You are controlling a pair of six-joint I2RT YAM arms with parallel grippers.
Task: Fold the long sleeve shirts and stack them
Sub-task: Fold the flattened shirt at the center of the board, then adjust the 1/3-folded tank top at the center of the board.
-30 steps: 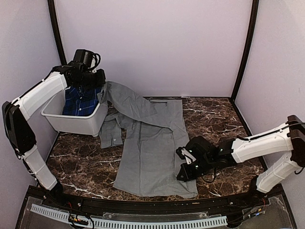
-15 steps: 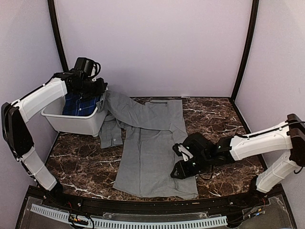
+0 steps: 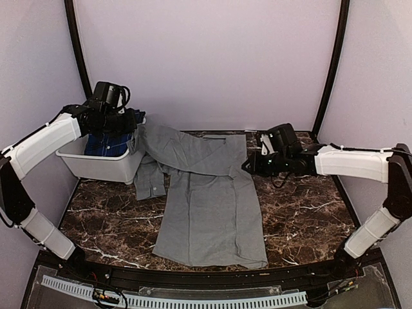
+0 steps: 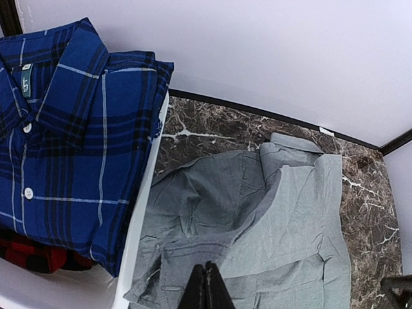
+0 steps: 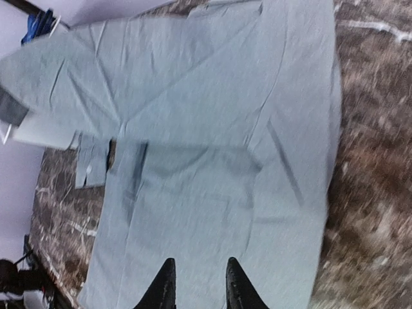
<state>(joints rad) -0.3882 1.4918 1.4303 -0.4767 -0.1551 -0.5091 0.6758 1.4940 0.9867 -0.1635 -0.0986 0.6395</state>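
Note:
The grey shirt [image 3: 209, 199] lies spread lengthwise on the marble table, collar at the far end. One sleeve runs up and left to my left gripper [image 3: 133, 123], which is shut on it beside the tub's rim. In the left wrist view the shut gripper [image 4: 207, 269] sits over the grey shirt [image 4: 283, 212]. The navy-and-blue plaid shirt [image 3: 106, 144] lies folded in the tub and also shows in the left wrist view [image 4: 64, 129]. My right gripper [image 3: 248, 165] is open and empty at the grey shirt's far right edge. In the right wrist view it [image 5: 198, 280] hovers over the flat cloth [image 5: 212, 161].
The white plastic tub [image 3: 103, 168] stands at the far left of the table; its rim [image 4: 137, 225] shows in the left wrist view. A red cloth [image 4: 29, 259] lies under the plaid shirt. Walls and black posts close the back and sides. Bare marble [image 3: 302, 212] lies right of the shirt.
My right arm has swung from the shirt's near right hem up to its far right shoulder. My left gripper has drawn the sleeve slightly left, towards the tub.

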